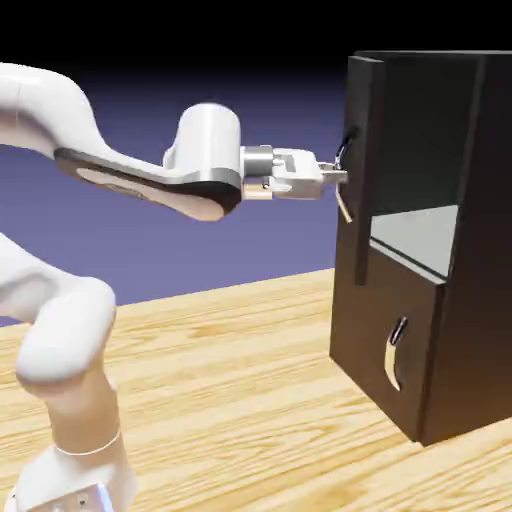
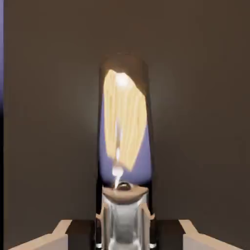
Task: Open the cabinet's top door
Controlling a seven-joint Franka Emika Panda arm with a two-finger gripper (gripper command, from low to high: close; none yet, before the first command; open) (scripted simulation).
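The dark cabinet [image 1: 470,300] stands at the right of the exterior view. Its top door [image 1: 358,200] is swung partly out and shows almost edge-on, so the pale shelf [image 1: 415,235] inside can be seen. My gripper [image 1: 338,177] reaches in level from the left and is shut on the door's curved silver handle [image 1: 346,208]. In the hand view the dark door [image 2: 53,122] fills the picture. The shiny handle [image 2: 124,122] runs up the middle, and the gripper [image 2: 124,215] is closed around its lower end.
Below the top door is the shorter panel [image 1: 370,310], shut, with its own small silver handle [image 1: 394,352]. The wooden table [image 1: 230,400] spreads out in front of the cabinet. The arm's base [image 1: 60,340] rises at the lower left.
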